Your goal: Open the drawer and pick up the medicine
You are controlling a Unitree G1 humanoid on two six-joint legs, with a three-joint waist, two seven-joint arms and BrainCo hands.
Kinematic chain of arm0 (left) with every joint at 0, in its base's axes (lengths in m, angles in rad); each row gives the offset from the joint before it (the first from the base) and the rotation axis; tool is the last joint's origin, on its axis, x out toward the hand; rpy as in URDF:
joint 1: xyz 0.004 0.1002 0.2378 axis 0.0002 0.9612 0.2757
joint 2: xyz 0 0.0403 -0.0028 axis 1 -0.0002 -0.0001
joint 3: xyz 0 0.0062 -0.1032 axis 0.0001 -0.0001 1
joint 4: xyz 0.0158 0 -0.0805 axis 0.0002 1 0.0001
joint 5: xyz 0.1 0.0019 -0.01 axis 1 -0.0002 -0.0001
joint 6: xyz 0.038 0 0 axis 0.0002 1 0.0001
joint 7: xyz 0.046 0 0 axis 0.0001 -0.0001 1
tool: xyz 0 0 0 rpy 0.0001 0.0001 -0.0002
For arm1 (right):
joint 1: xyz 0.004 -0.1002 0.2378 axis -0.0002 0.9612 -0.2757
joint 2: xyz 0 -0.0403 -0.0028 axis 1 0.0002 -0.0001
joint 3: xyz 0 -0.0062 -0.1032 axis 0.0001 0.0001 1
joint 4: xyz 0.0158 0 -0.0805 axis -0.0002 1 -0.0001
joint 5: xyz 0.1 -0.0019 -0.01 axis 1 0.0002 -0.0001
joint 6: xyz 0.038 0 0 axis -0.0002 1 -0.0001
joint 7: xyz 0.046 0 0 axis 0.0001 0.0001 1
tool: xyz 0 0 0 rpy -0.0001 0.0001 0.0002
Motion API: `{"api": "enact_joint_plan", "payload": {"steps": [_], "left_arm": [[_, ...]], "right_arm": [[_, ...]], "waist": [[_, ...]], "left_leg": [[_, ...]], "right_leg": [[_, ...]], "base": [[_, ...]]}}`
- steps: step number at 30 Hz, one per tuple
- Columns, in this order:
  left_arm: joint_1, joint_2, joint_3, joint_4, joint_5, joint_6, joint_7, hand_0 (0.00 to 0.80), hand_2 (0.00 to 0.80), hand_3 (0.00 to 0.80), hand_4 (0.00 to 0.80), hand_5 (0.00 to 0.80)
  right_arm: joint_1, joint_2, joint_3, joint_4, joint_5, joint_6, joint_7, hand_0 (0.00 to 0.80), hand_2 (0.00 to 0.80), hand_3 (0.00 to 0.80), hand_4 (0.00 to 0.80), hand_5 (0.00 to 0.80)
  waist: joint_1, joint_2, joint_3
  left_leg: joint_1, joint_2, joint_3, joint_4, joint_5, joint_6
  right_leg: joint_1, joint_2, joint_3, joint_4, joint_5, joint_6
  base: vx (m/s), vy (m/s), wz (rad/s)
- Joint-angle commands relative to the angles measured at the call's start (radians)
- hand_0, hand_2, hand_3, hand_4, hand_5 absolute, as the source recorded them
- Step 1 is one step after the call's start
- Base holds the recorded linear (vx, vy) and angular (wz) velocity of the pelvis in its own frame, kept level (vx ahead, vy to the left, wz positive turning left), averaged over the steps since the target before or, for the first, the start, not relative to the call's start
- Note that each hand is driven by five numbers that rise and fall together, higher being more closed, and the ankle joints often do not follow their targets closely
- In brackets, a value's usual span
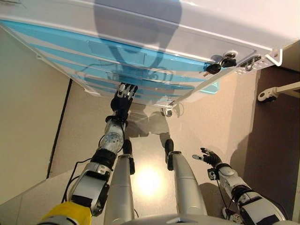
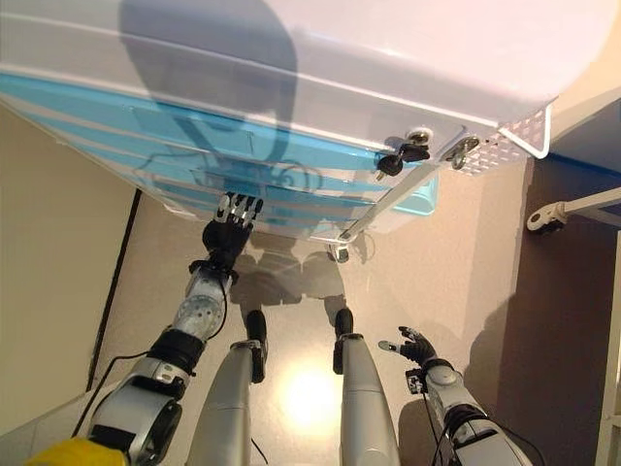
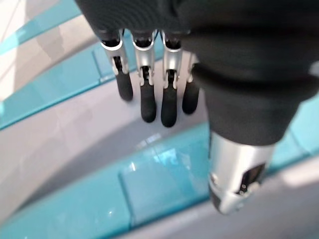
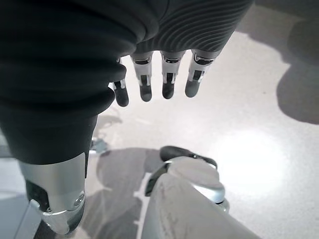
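Note:
A white cabinet [image 1: 197,28] with several light-blue drawer fronts [image 1: 93,54] stands before me, and all its drawers look shut. My left hand [image 1: 125,93] reaches out to the lower drawers with straight fingers. In the left wrist view its fingertips [image 3: 149,107] sit just off a white strip between two blue fronts, above a recessed handle [image 3: 164,184]. It holds nothing. My right hand [image 1: 208,157] hangs low at the right over the floor, open and empty, as the right wrist view [image 4: 159,84] also shows. No medicine is in view.
A bunch of keys [image 1: 220,63] hangs at the cabinet's upper right corner. A castor [image 1: 167,111] shows under the cabinet's right side. Another castor on a white bar [image 1: 268,95] juts in at the far right. A beige wall [image 1: 28,117] stands to the left.

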Motion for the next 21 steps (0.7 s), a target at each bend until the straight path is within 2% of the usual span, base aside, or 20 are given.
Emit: {"api": "enact_joint_plan", "payload": {"steps": [1, 11, 21], "left_arm": [[-0.165, -0.01, 0.03, -0.02, 0.01, -0.038, -0.025, 0.0, 0.0, 0.0, 0.0, 0.0], [-0.153, -0.024, -0.015, -0.13, 0.037, -0.043, -0.048, 0.0, 0.0, 0.0, 0.0, 0.0], [-0.122, -0.026, -0.024, -0.199, 0.023, -0.048, -0.061, 0.0, 0.0, 0.0, 0.0, 0.0]], "right_arm": [[-0.002, -0.052, 0.033, 0.021, 0.036, -0.026, -0.011, 0.0, 0.0, 0.0, 0.0, 0.0], [-0.001, -0.048, 0.039, 0.021, 0.021, -0.024, -0.007, 0.0, 0.0, 0.0, 0.0, 0.0], [0.007, -0.046, 0.054, 0.021, 0.006, -0.021, 0.0, 0.0, 0.0, 0.0, 0.0, 0.0]], "waist": [[-0.016, 0.028, -0.004], [-0.012, 0.033, -0.003], [0.002, 0.034, -0.014]], "left_leg": [[0.037, -0.028, -0.016, -0.05, -0.044, 0.028], [0.035, -0.035, -0.028, -0.089, -0.016, 0.019], [0.074, -0.03, -0.036, -0.128, 0.002, 0.007]], "right_leg": [[-0.001, 0.033, -0.024, -0.074, 0.08, -0.015], [0.002, 0.026, -0.033, -0.1, 0.096, -0.014], [0.036, 0.029, -0.04, -0.137, 0.112, -0.019]], "base": [[0.0, 0.0, 0.0], [-0.004, -0.005, 0.02], [-0.014, -0.029, 0.05]]}}
